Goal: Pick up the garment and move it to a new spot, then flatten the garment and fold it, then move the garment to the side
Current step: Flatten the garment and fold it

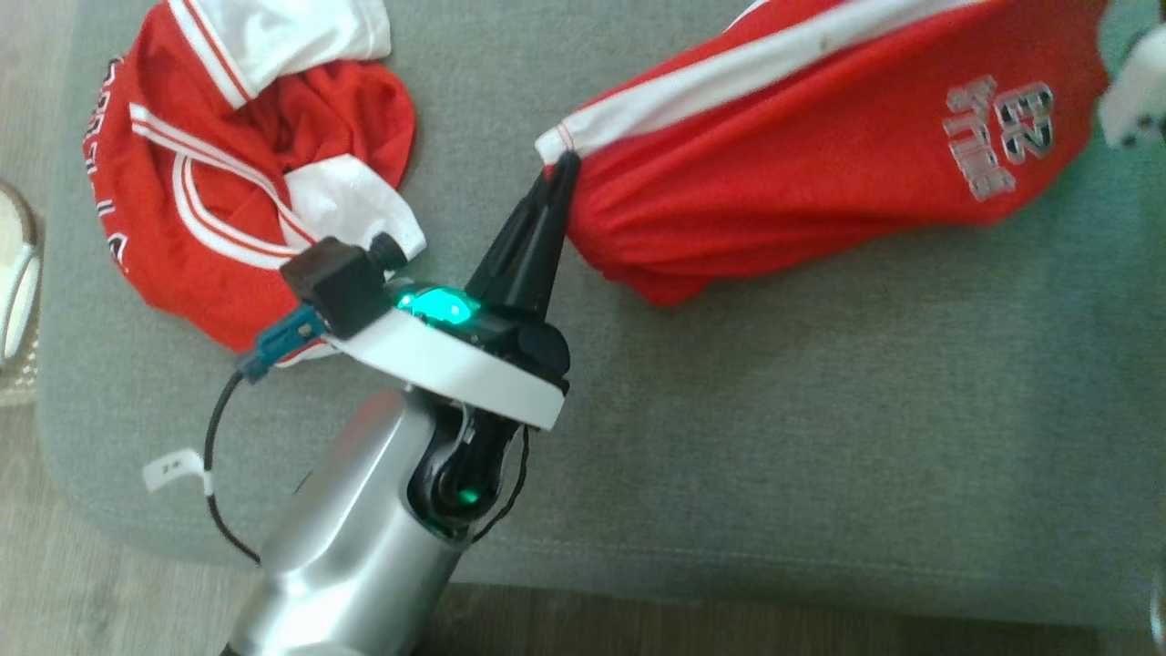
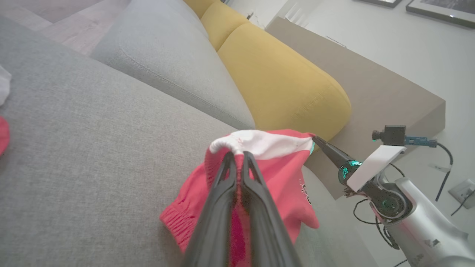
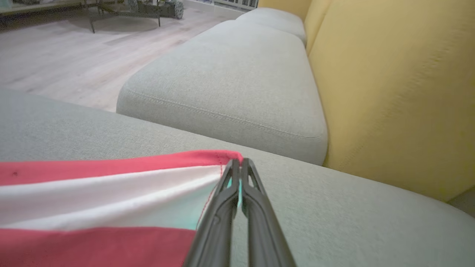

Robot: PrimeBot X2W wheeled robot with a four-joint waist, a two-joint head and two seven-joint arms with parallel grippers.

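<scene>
The garment (image 1: 802, 164) is a red jersey piece with a white stripe and silver lettering, stretched across the grey cushion (image 1: 820, 437). My left gripper (image 1: 562, 166) is shut on its left corner at the white band; in the left wrist view its fingers (image 2: 237, 157) pinch that band and the red cloth (image 2: 282, 174) bunches below. My right gripper (image 3: 239, 163) is shut on the opposite corner where the red hem meets the white stripe (image 3: 111, 193). In the left wrist view the right gripper (image 2: 315, 139) holds the far end. A blurred white part (image 1: 1134, 91) of the right arm shows at the upper right.
A second red and white garment (image 1: 246, 173) lies crumpled at the cushion's upper left, close to my left wrist. Yellow back cushions (image 2: 282, 78) rise behind the seat. A further grey seat cushion (image 3: 230, 85) adjoins. The cushion's front edge (image 1: 729, 565) borders wood floor (image 3: 55, 55).
</scene>
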